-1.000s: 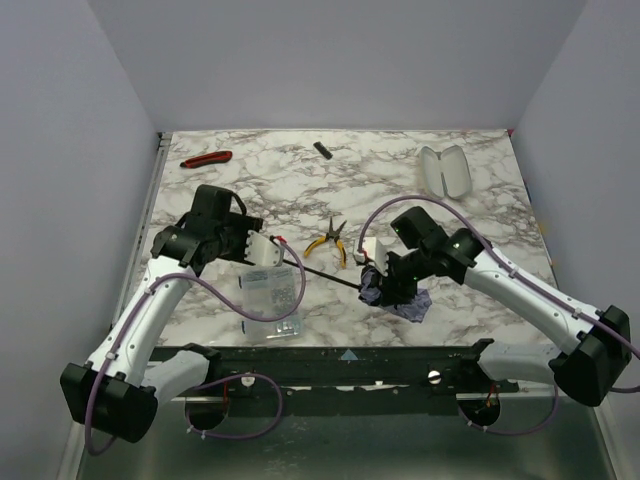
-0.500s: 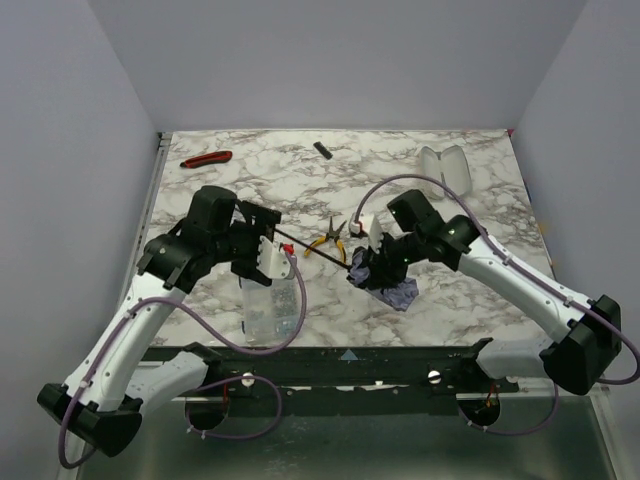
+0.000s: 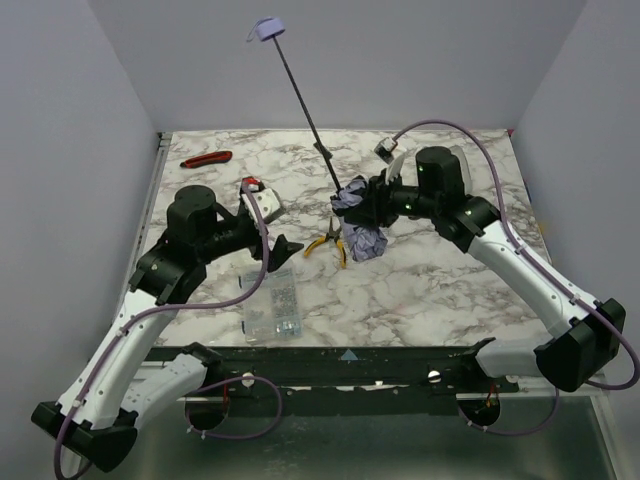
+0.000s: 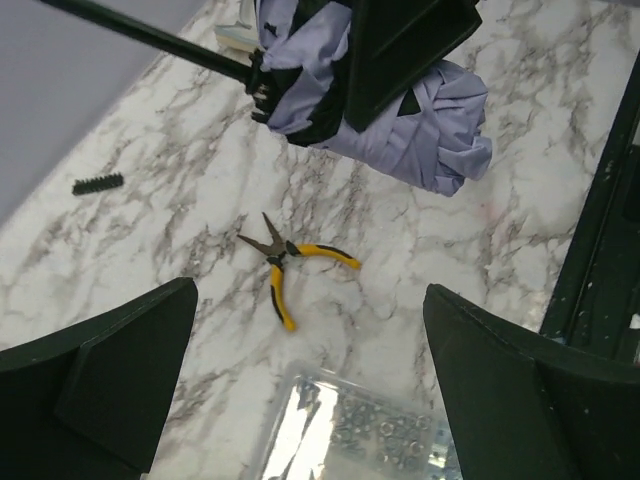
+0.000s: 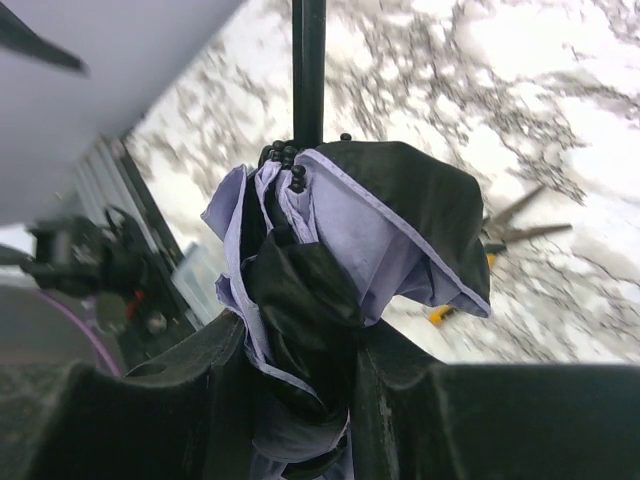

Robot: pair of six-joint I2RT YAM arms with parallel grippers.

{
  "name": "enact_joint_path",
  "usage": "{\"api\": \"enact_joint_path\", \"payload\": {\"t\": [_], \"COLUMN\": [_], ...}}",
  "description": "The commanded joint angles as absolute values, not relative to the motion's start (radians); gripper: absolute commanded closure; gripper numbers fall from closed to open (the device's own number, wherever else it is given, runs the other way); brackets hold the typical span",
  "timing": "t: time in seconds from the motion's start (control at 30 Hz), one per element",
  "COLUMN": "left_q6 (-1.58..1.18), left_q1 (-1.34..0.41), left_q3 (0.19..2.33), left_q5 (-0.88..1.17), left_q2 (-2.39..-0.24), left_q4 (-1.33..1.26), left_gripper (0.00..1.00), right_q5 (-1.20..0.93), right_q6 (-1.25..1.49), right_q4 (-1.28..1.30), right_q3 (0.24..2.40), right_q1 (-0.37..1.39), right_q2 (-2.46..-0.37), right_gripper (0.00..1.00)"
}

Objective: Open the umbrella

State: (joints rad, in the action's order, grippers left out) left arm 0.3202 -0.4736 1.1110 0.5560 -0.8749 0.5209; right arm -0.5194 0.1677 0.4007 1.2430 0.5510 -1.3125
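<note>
Nearest, the left gripper hangs left of the worktop's centre, fingers spread wide with nothing between them. The clear parts box by the near edge and the yellow-handled pliers lie in front of it. Past the middle, toward the far edge, the right gripper is clamped on the bunched canopy of the umbrella, which looks lifted off the marble. Handling, as judged: light overall. The canopy is soft, slippery cloth and a poor hold that may slide. The shaft is thin and stiff, and may bend under side load. The handle is the better hold for the free claw. Looks: crumpled pale lavender fabric with black lining showing, ribs folded. The black shaft is extended, slanting up toward the far-left corner, with a small lavender knob topmost.
</note>
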Motion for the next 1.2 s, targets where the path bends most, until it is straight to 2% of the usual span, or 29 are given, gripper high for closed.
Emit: {"api": "enact_joint_path", "payload": {"t": [0.0, 0.17, 0.4, 0.57, 0.67, 0.93, 1.0, 1.07, 1.1, 1.17], "left_q6": [-0.054, -0.287, -0.521, -0.56, -0.561, -0.586, -0.572, -0.555, -0.541, -0.516], "left_q1": [-0.468, -0.471, -0.487, -0.521, -0.537, -0.565, -0.571, -0.571, -0.57, -0.561], "left_q3": [1.032, 0.997, 1.007, 1.028, 1.049, 1.112, 1.128, 1.137, 1.141, 1.136], "left_q5": [0.594, 0.642, 0.638, 0.585, 0.545, 0.54, 0.544, 0.565, 0.576, 0.636], "left_q2": [-0.879, -0.934, -1.046, -1.11, -1.144, -1.246, -1.271, -1.289, -1.291, -1.289], "left_q4": [0.304, 0.108, -0.03, -0.055, -0.052, -0.08, -0.072, -0.06, -0.052, -0.059], "left_gripper": [0.01, 0.01, 0.02, 0.02, 0.02, 0.04, 0.13, 0.29, 0.41, 0.68], "right_q5": [-0.48, -0.486, -0.479, -0.395, -0.312, -0.304, -0.302, -0.293, -0.289, -0.28], "right_q6": [0.431, 0.504, 0.56, 0.643, 0.666, 0.653, 0.651, 0.643, 0.636, 0.619], "right_q4": [0.149, 0.087, 0.042, 0.042, 0.066, 0.023, 0.01, 0.008, 0.008, 0.012], "right_q3": [1.273, 1.295, 1.312, 1.345, 1.357, 1.304, 1.306, 1.316, 1.321, 1.324], "right_q1": [0.555, 0.555, 0.555, 0.56, 0.576, 0.615, 0.617, 0.615, 0.617, 0.617], "right_q2": [-1.271, -1.29, -1.306, -1.323, -1.328, -1.319, -1.324, -1.326, -1.326, -1.323], "right_gripper": [1.0, 1.0, 1.0, 0.93, 0.92, 0.92, 0.92, 0.89, 0.87, 0.74]}}
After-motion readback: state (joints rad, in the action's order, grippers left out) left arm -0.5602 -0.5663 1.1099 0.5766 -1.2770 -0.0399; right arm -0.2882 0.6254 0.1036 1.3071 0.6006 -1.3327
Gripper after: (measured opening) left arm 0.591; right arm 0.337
